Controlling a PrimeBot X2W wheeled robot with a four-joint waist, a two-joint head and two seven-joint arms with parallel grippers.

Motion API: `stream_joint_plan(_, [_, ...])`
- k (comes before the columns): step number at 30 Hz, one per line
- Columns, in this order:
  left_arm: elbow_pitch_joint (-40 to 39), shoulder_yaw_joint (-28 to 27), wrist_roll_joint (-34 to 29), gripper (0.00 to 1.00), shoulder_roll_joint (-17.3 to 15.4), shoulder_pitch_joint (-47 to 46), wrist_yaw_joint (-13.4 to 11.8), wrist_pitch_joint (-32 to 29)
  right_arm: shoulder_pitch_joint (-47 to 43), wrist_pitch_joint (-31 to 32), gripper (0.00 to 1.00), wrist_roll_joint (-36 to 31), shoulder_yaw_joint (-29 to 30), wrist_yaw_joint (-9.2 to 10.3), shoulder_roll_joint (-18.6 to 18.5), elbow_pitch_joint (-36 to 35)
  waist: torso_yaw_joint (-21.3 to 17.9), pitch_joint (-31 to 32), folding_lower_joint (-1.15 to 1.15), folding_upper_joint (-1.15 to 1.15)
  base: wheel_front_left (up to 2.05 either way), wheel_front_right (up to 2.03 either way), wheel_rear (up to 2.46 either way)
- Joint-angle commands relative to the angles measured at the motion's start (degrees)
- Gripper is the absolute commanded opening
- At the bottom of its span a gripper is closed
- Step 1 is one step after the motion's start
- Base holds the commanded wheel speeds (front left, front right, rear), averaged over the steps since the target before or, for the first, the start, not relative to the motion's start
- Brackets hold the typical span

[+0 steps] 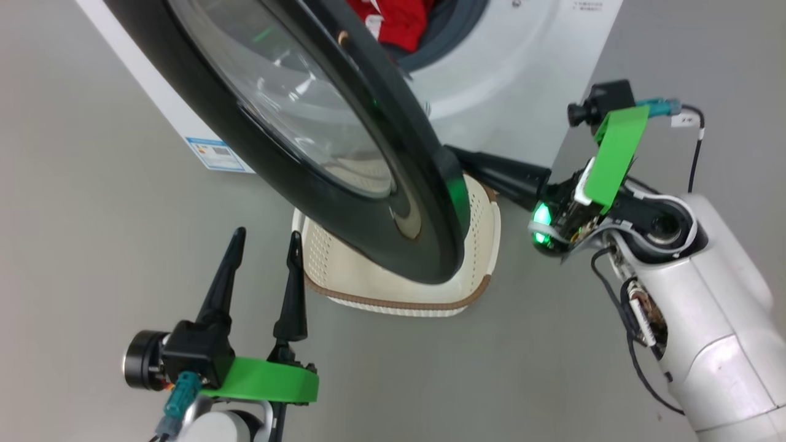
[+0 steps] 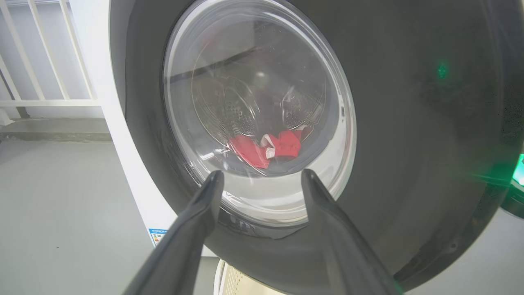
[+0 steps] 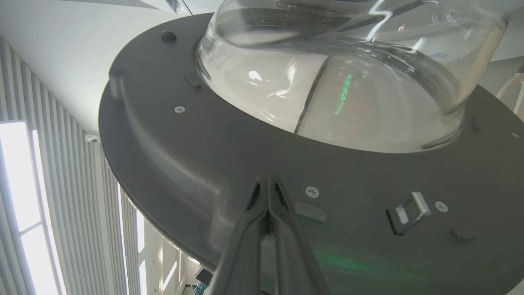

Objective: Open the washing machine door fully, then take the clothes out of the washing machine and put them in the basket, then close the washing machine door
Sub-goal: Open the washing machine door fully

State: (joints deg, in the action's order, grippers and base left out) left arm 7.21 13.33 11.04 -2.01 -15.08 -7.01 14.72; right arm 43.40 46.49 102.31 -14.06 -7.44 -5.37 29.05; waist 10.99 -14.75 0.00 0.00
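— How do the fingers of the right gripper [image 3: 268, 180] stand?

— Pressed together with nothing between them. The tips are at the inner face of the washing machine door [image 1: 424, 184], near its rim and just beside a screw [image 3: 311, 191]. I can't tell whether they actually touch.

— So what's the risk there?

— That face is smooth and sloped, so a push from closed tips could skid outward and the door could swing back. The latch [image 3: 409, 211] nearby might also snag a finger.

— And the left gripper [image 1: 268, 233]?

— Spread wide and empty, on the door's outer side and close to its glass. If the door opens further it may strike those fingers.

— Anything else?

— The basket [image 1: 328, 261] sits on the floor under the door's lower edge, and a low swing might clip it. The clothes [image 1: 399, 21] lie behind the door, inside the washing machine [image 1: 491, 80].
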Motion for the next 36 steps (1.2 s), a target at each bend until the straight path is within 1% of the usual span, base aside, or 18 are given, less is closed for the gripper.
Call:
stream_joint_plan(1, [-1.34, -2.00, 0.29, 1.00, -0.87, 0.62, 0.17, 0.28, -1.00, 0.46, 0.00, -0.95, -1.19, -0.05, 1.61, -1.38, 1.24, 1.93, 0.00, 0.00, 0.00, 0.00, 0.00])
stream_joint_plan(11, [-1.07, -2.56, 0.55, 1.00, -0.87, 2.06, 0.52, 0.28, -3.24, 0.00, 0.00, -1.71, -2.83, -0.05, 2.29, -0.28, 3.26, 4.50, 0.00, 0.00, 0.00, 0.00, 0.00])
stream_joint_plan(19, [-1.18, -2.86, 1.01, 1.00, -0.87, 3.50, 0.29, 0.28, -4.42, -0.23, 0.00, -1.51, -4.59, -0.05, 2.45, 0.46, 5.70, 5.96, 0.00, 0.00, 0.00, 0.00, 0.00])
stream_joint_plan(36, [0.18, -3.21, 1.35, 1.00, -0.87, 6.33, 1.24, 0.28, -6.84, -2.93, 0.00, 2.10, -10.16, -0.05, 2.48, 0.74, 11.83, 9.95, 0.00, 0.00, 0.00, 0.00, 0.00])
